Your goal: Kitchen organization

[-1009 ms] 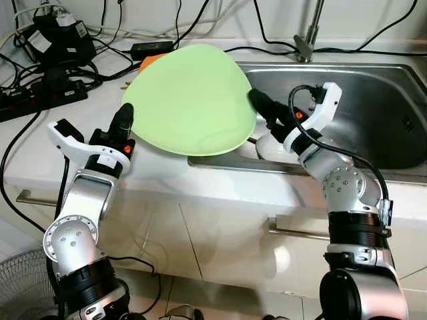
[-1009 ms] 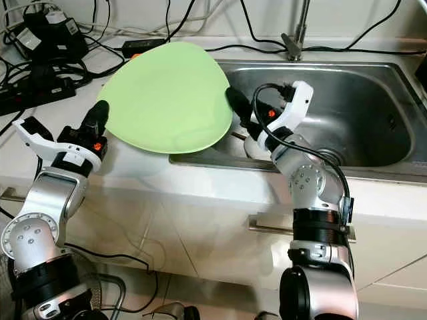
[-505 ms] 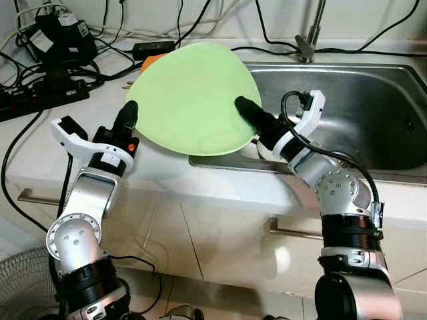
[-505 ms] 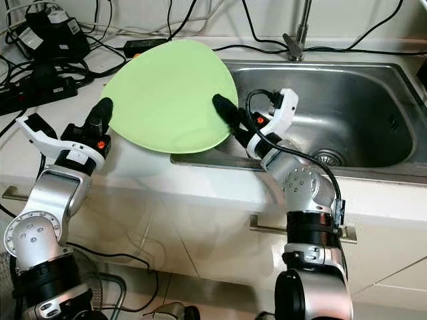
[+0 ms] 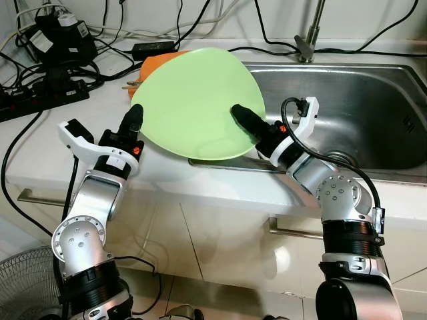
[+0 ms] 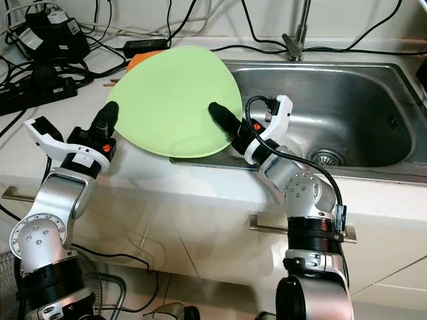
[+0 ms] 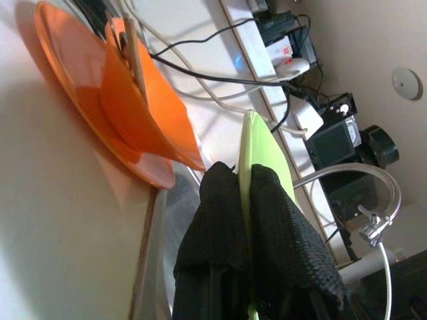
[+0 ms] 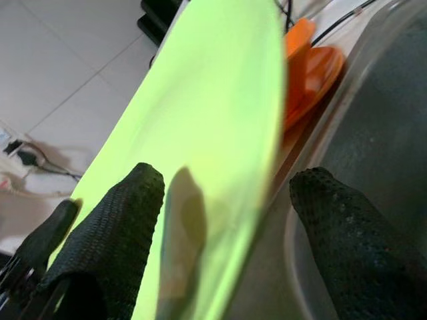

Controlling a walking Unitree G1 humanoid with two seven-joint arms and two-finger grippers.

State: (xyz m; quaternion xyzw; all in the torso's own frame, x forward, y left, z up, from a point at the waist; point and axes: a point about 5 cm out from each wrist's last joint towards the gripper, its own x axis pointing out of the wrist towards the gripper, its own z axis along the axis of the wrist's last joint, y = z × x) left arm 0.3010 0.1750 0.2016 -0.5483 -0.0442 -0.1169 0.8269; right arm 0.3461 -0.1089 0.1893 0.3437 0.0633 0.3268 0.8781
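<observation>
Basically, left end effector (image 7: 243,200) pinches the rim of a green plate (image 5: 200,100), fingers clamped on either side. Plate is tilted up above the desk (image 5: 40,147) edge and the near-left corner of the sink (image 5: 373,113). Right end effector (image 8: 223,200) is spread wide, straddling the plate's opposite edge. Orange plates (image 7: 100,100) sit behind on the desk.

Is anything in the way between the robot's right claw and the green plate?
No. The right claw is open, with one finger already in front of the green plate, and the other behind its edge. The left claw grips the opposite rim.
</observation>
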